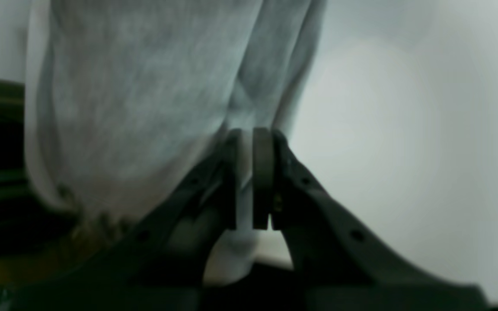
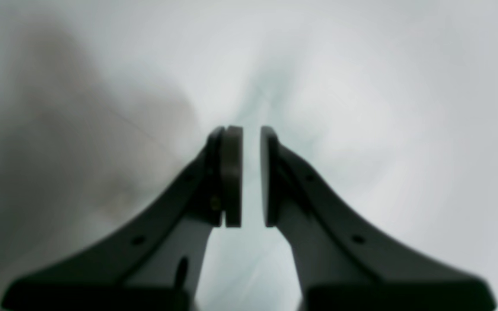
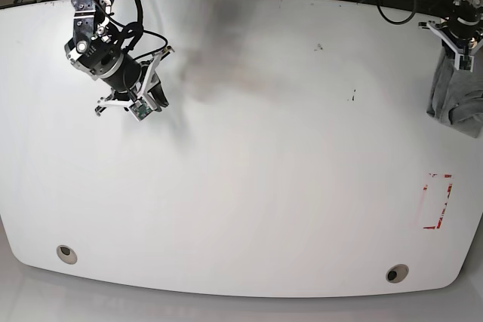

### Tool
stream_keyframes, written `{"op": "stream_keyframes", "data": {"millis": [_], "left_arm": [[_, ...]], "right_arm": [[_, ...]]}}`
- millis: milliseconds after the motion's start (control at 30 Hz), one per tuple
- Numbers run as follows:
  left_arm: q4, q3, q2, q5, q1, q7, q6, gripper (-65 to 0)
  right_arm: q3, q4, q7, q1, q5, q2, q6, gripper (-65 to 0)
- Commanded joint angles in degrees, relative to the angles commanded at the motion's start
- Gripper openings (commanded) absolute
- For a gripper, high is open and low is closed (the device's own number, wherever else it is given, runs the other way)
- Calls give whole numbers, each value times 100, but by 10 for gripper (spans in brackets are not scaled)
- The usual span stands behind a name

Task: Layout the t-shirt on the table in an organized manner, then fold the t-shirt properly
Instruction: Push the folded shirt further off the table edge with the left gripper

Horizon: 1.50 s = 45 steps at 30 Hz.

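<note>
Left gripper (image 1: 253, 181) jaws clenched on t-shirt (image 3: 455, 96), bunched, hanging at far right edge of surface (image 3: 249, 186). Right gripper (image 2: 251, 177) jaws parted, holding nothing, far left. Risk: single pinch, cloth may slip off surface.

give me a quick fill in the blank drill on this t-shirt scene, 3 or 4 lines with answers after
1. The left gripper is shut on the ____.
2. The t-shirt hangs bunched at the table's ____ edge in the base view.
3. The right gripper holds ____.
4. The dashed rectangle mark on the table is ____ in colour.

Missing words: t-shirt; right; nothing; red
</note>
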<state>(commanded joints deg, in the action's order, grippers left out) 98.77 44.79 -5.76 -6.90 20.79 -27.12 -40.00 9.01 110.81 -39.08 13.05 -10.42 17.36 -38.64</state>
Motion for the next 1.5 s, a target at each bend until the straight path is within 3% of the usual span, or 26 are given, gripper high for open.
{"op": "stream_keyframes", "data": {"millis": [433, 600, 1200, 1367, 1500], "left_arm": [[-589, -167, 0, -44, -1046, 0, 0, -618], [-1011, -176, -237, -378, -1380, 0, 0, -618], [-2365, -149, -1125, -360, -1811, 114, 0, -618], [-2558, -132, -1213, -360, -1996, 457, 0, -618], [-2567, -176, -1222, -360, -2031, 484, 0, -618]], "right_arm": [[9, 0, 0, 9, -9, 0, 0, -586], [44, 0, 0, 26, -9, 0, 0, -586], [44, 123, 9, 167, -9, 0, 0, -586], [44, 167, 9, 202, -9, 0, 0, -586], [44, 167, 9, 237, -9, 0, 0, -586]]}}
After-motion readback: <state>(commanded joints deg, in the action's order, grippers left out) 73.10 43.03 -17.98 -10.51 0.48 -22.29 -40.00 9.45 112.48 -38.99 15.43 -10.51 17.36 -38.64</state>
